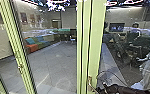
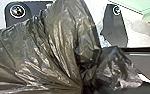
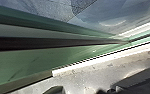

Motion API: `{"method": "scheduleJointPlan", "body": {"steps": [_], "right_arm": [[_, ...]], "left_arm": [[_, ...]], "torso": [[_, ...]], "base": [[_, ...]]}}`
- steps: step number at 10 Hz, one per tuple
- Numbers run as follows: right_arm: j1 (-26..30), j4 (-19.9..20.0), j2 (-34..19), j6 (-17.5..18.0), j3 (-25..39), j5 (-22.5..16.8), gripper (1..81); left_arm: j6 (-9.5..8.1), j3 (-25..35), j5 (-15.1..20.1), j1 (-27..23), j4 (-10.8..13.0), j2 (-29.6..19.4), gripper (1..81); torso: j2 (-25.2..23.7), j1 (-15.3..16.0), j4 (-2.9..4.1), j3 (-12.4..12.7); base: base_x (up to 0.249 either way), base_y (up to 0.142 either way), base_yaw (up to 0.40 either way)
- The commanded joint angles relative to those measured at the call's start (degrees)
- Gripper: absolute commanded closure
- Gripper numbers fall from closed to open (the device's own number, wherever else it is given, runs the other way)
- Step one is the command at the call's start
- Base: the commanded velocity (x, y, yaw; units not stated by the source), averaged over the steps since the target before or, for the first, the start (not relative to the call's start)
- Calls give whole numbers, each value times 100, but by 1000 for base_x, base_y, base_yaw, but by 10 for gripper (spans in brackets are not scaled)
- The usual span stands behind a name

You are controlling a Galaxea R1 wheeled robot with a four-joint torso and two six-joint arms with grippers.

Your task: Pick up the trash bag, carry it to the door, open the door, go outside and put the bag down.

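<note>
So your trash bag [image 2: 58,47] was bunched up close to your left wrist camera, a pale green frame [image 1: 97,37] stood ahead, and tbh I couldn't tell how open either gripper was or what, if anything, it held.

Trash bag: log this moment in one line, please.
trash bag: crumpled, close up in left wrist view | green frame: ahead in head view | handle: low on that frame | colourful seating: farther off

Right arm [image 1: 116,89] low in head view, cable [image 1: 108,71] looping above
</note>
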Motion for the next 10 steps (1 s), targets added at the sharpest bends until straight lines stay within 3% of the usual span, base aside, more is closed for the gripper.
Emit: {"method": "scheduleJointPlan", "body": {"steps": [1,3,4,5,10], "right_arm": [[-352,-256,200,152,-74,-1773,10],[-308,-221,104,152,-23,-1756,10],[-264,-177,-37,152,100,-1589,10],[-176,-168,-222,152,312,-1483,10],[702,-177,-925,196,1006,-1448,10]], "left_arm": [[-25,36,466,-251,-67,24,811],[-25,36,466,-234,-75,16,811],[-25,36,466,-225,-76,16,811],[-25,36,466,-216,-76,7,811],[-8,36,536,-102,-58,-54,811]], "torso": [[0,0,0,-191],[-2,-2,0,-472],[-5,-6,0,-495],[-7,-11,-2,-306],[0,-6,-2,-411]], "base": [[0,0,0],[0,0,0],[0,0,0],[0,0,0],[0,0,0]]}}
